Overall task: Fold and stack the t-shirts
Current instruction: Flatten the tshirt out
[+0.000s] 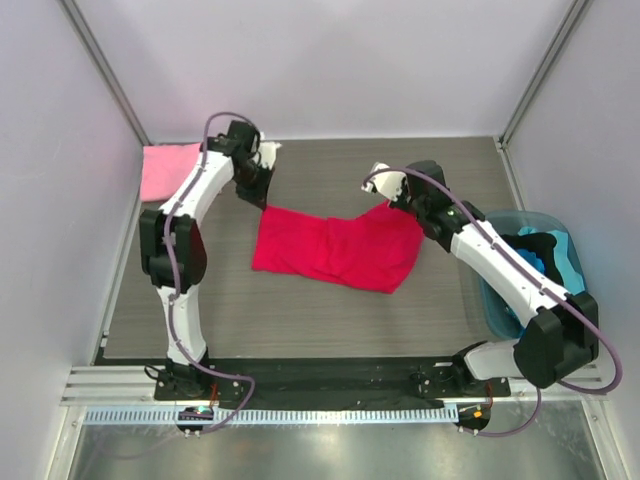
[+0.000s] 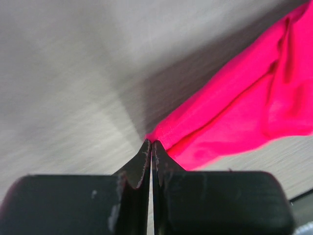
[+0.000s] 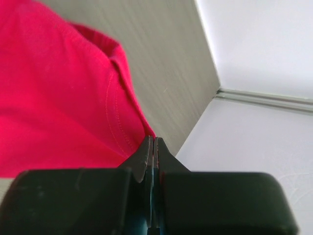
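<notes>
The crimson-red t-shirt (image 1: pixel 335 250) hangs and lies stretched across the middle of the table between my two grippers. My left gripper (image 1: pixel 262 205) is shut on its far left corner, with red cloth (image 2: pixel 234 112) pinched at the tips of its fingers (image 2: pixel 146 152). My right gripper (image 1: pixel 392 205) is shut on the shirt's far right corner, where a stitched hem (image 3: pixel 115 117) runs into the closed jaws. The light pink t-shirt (image 1: pixel 168 170) lies folded at the far left edge of the table. No neck label shows.
A blue-green bin (image 1: pixel 535 265) with dark and blue cloth stands on the table's right side, under my right arm. Pale walls enclose the back and sides. The grey wood-grain table (image 1: pixel 330 170) runs to a metal rail at the near edge.
</notes>
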